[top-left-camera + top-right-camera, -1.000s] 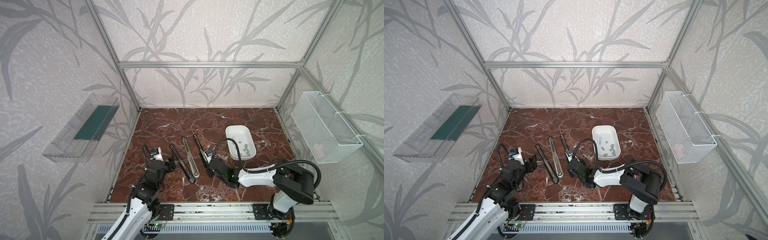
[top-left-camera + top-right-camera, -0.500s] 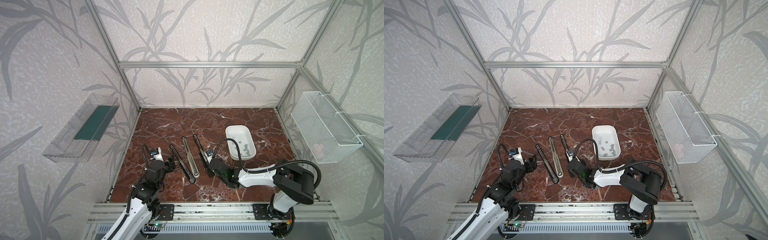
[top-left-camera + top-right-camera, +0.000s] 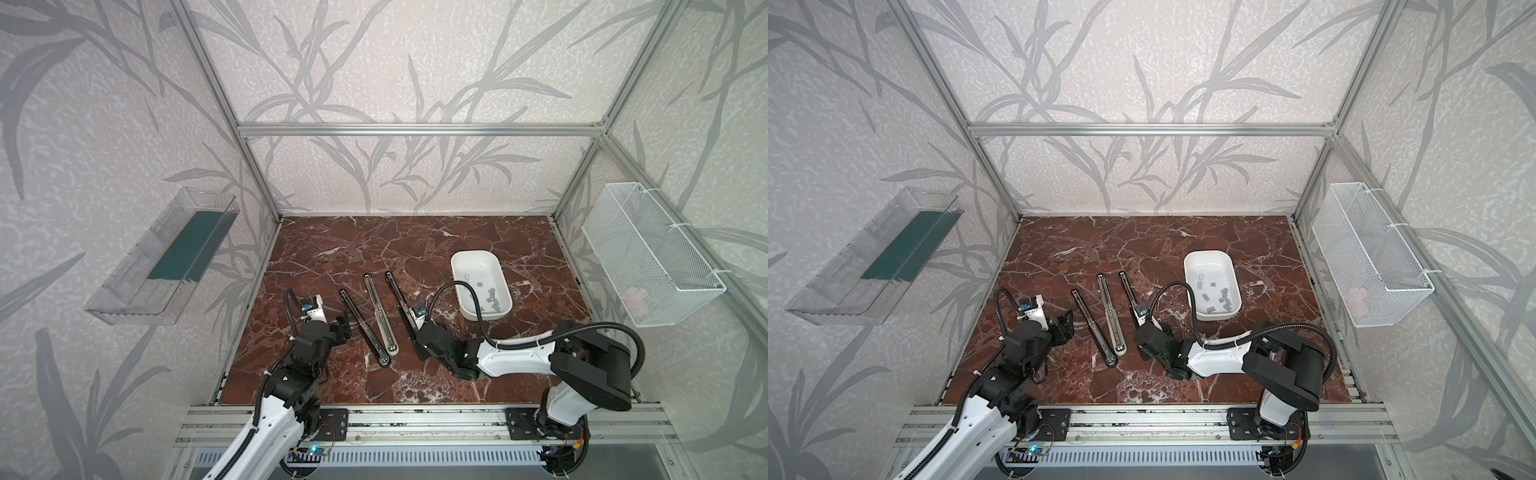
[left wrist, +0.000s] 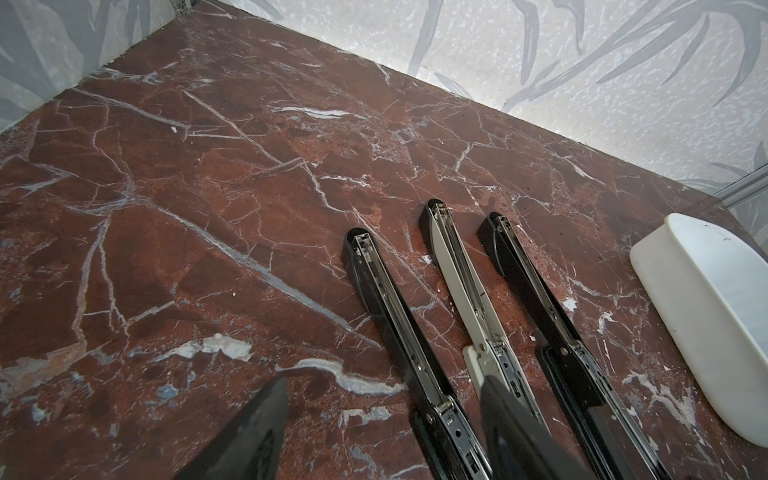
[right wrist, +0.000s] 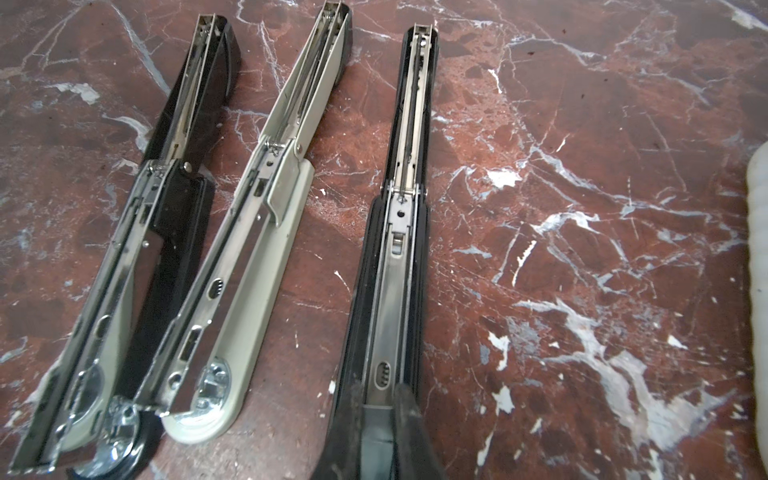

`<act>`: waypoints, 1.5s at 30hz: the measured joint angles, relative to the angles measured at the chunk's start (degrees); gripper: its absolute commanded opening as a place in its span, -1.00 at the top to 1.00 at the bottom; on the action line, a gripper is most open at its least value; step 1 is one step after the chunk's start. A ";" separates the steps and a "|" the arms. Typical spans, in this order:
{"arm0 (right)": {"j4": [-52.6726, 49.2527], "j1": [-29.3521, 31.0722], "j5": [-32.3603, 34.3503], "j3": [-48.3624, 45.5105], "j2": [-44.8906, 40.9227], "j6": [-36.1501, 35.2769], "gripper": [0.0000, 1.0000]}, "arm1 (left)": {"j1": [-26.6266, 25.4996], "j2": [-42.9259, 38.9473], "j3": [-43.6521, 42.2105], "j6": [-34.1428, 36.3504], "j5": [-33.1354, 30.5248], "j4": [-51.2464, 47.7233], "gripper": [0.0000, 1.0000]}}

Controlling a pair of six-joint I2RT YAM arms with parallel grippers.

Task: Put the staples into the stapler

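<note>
Broad marble-patterned counter (image 3: 415, 245), red-brown, white-veined, glossy. On the wall right of the white tray (image 3: 482, 262), a white wire-mesh basket (image 3: 648, 266). On the wall far to the tray's left, a clear plastic bin (image 3: 137, 286) with a dark green floor. Both out of sight from the wrists.

Smooth plastic for the tray, a rounded rectangle with shallow walls. Interior open to view only from the top. From the left wrist just an outer wall and rim (image 4: 706, 299); from the right wrist a blurred white edge (image 5: 758, 291).

Left of the tray, three long staplers unfolded flat, fanned, closest together at their near ends: a black stapler (image 3: 399, 297) nearest the tray, then a grey stapler (image 3: 379, 313), then a second black stapler (image 3: 364, 327) farthest from it. From the top, mere thin bars. In the right wrist view, bright steel channels, springs and round chrome plates on matte plastic bases.

Dark, blunt left fingers (image 4: 257, 428), spread apart and grasping nothing, by the near half of the stapler farthest from the tray. Scuffed black right fingers (image 5: 353, 415), clenched together at the near end of the stapler nearest the tray; touching it or not, impossible to tell.

Small flat grey staples (image 3: 1207, 297), short metallic strips scattered loose on the tray floor, mostly toward its near end. Visible in both top views only.
</note>
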 measured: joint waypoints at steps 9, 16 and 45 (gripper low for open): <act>-0.70 0.07 0.22 0.02 -0.20 0.17 0.49 | 0.00 0.00 0.00 0.00 0.00 0.02 -0.49; -4.63 0.37 0.02 0.09 -2.19 -0.33 0.36 | 0.00 0.00 0.00 0.02 0.02 0.02 -0.49; -40.41 -43.06 -9.11 33.09 3.30 -3.06 0.26 | 0.00 1.18 -0.70 0.26 0.57 1.25 -0.48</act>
